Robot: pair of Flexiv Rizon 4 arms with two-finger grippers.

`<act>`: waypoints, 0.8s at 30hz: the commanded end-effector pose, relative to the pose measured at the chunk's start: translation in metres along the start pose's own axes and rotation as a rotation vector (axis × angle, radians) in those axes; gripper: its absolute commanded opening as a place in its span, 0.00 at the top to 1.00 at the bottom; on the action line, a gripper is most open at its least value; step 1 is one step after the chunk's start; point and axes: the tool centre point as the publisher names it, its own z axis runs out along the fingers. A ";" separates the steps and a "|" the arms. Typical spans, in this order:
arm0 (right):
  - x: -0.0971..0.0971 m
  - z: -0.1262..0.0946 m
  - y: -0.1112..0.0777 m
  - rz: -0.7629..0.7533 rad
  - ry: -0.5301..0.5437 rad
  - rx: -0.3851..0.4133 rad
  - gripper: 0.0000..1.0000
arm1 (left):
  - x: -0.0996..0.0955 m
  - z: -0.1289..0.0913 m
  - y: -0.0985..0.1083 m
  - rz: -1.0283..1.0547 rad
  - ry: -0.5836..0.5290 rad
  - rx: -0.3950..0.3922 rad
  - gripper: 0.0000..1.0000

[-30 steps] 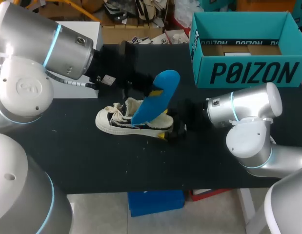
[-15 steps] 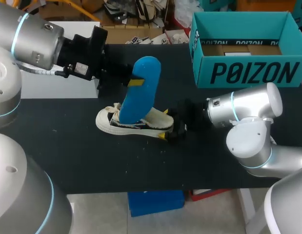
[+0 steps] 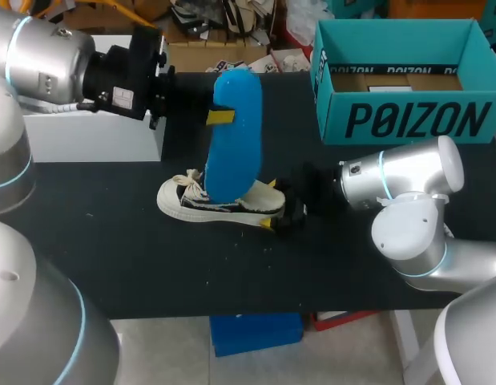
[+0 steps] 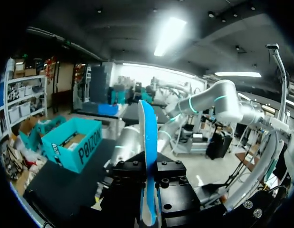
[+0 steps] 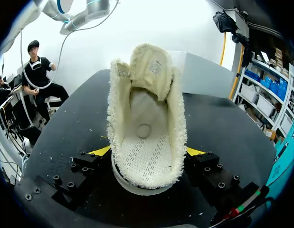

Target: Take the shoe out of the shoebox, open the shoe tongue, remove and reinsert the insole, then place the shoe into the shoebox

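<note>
A blue insole (image 3: 231,136) hangs upright over the shoe, pinched near its upper end by my left gripper (image 3: 209,117), which is shut on it. From the left wrist the insole (image 4: 147,142) shows edge-on between that gripper's (image 4: 149,179) black finger blocks. The cream low-top shoe (image 3: 219,200) lies on the black table, toe to the left. My right gripper (image 3: 281,212) clamps its heel. In the right wrist view the shoe (image 5: 147,137) sits between the yellow tips of the gripper (image 5: 147,152), tongue pulled up, bare white footbed showing. The teal shoebox (image 3: 400,120) stands open at the back right.
A white box (image 3: 95,132) stands at the back left of the table (image 3: 151,265), right behind my left wrist. The shoebox (image 4: 73,147) also shows beyond the insole in the left wrist view. Bare black tabletop lies in front of the shoe.
My left arm has drawn back to the left and up, swinging the insole from a slant to upright and lifting it out of the shoe. The right arm and the shoe have stayed put.
</note>
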 end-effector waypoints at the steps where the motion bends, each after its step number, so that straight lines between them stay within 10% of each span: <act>1: 0.001 0.002 -0.003 0.001 -0.001 0.002 1.00 | 0.009 -0.008 -0.012 -0.024 0.037 0.042 1.00; 24: 0.001 0.002 -0.003 0.001 -0.001 0.002 1.00 | 0.064 -0.021 -0.073 -0.078 0.113 0.210 1.00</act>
